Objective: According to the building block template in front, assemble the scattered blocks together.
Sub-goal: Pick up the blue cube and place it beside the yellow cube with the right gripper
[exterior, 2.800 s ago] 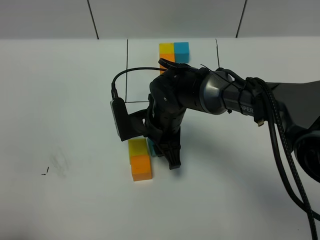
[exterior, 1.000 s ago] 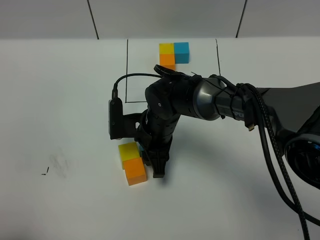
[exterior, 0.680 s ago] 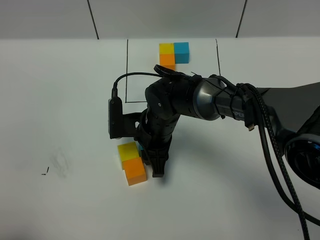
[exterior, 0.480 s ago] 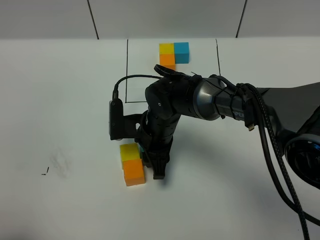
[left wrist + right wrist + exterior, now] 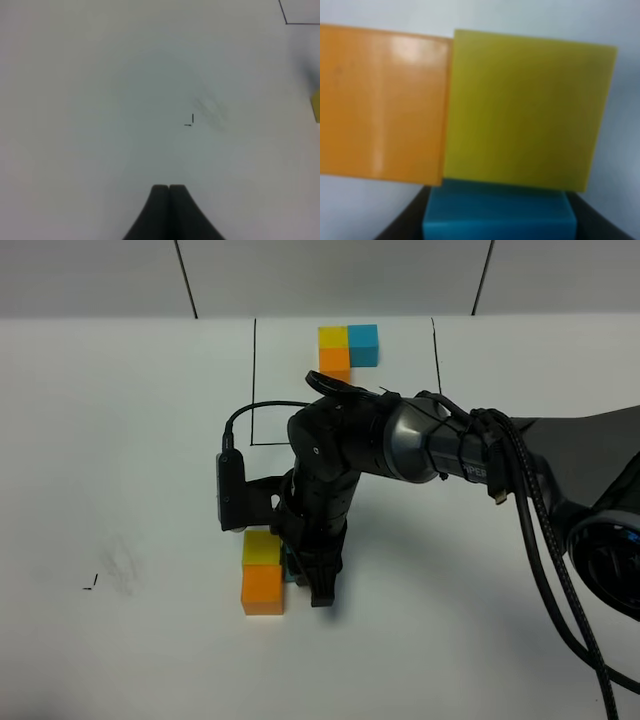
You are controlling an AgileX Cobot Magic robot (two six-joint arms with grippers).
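Observation:
The building block template (image 5: 347, 346), a joined yellow, blue and orange trio, lies at the back inside a thin black drawn rectangle. In front, the scattered blocks sit together: yellow (image 5: 262, 547) with orange (image 5: 262, 590) against its near side. The blue block (image 5: 291, 567) touches the yellow one's right side, mostly hidden by my right gripper (image 5: 303, 578), which is shut on it. The right wrist view shows orange (image 5: 382, 105) and yellow (image 5: 527, 112) side by side, and blue (image 5: 497, 212) pressed to yellow between the dark fingers (image 5: 402, 225). My left gripper (image 5: 168, 210) is shut on nothing above bare table.
A small black mark (image 5: 90, 585) and a grey smudge (image 5: 122, 565) sit on the white table (image 5: 120, 440) at the left. The mark (image 5: 190, 121) also shows in the left wrist view, with a yellow block edge (image 5: 316, 105). My right arm's cables (image 5: 550, 570) trail to the right.
My right gripper shifted toward the table's front with the blue block. The yellow and orange blocks were pushed left earlier and have now turned from tilted to square, lined up front to back.

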